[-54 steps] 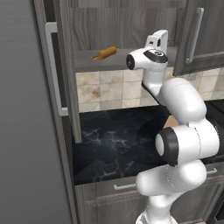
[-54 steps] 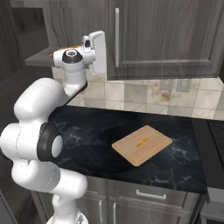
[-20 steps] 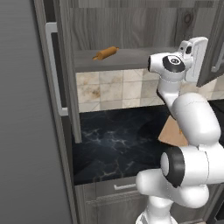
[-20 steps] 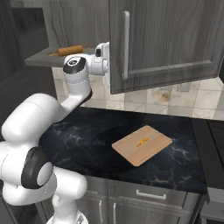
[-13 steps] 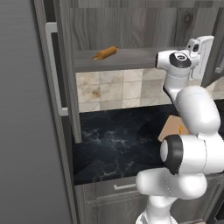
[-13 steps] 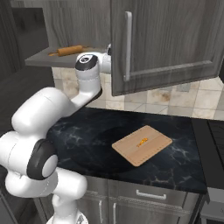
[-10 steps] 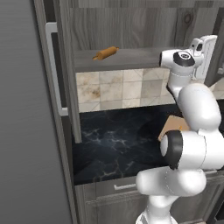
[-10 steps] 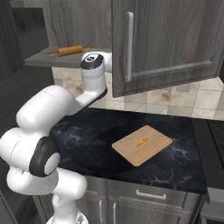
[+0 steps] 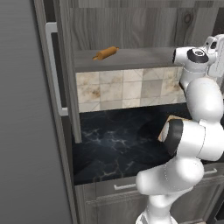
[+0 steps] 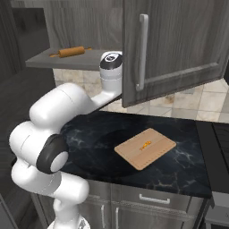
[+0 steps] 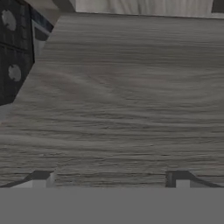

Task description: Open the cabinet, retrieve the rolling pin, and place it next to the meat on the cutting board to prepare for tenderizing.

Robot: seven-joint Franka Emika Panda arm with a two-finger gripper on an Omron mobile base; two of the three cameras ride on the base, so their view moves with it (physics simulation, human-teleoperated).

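On the single grey wood-grain shelf (image 9: pixel 131 58) of the wide dark grey wood-grain wall cabinet (image 10: pixel 179 40) lies one small orange-brown wooden rolling pin (image 9: pixel 105 53), near the shelf's left end, lying flat and slightly angled. Cabinet doors: two, both swung open; each carries one long vertical silver bar handle (image 10: pixel 142 51). One flat light tan wooden cutting board (image 10: pixel 145 147) rests on the black marbled worktop (image 10: pixel 98 134), with one small orange piece of meat (image 10: pixel 146 144) at its middle. One white robot arm. Its end effector (image 11: pixel 112 177) is raised to shelf height at the right side of the cabinet opening, just behind the open right door; fingertips (image 11: pixel 42 176) stand spread wide, nothing between them, facing a grey wood-grain surface close ahead. Rolling pin sits well apart from the end effector, off to its left along the shelf. Cutting board is below, well apart from both.
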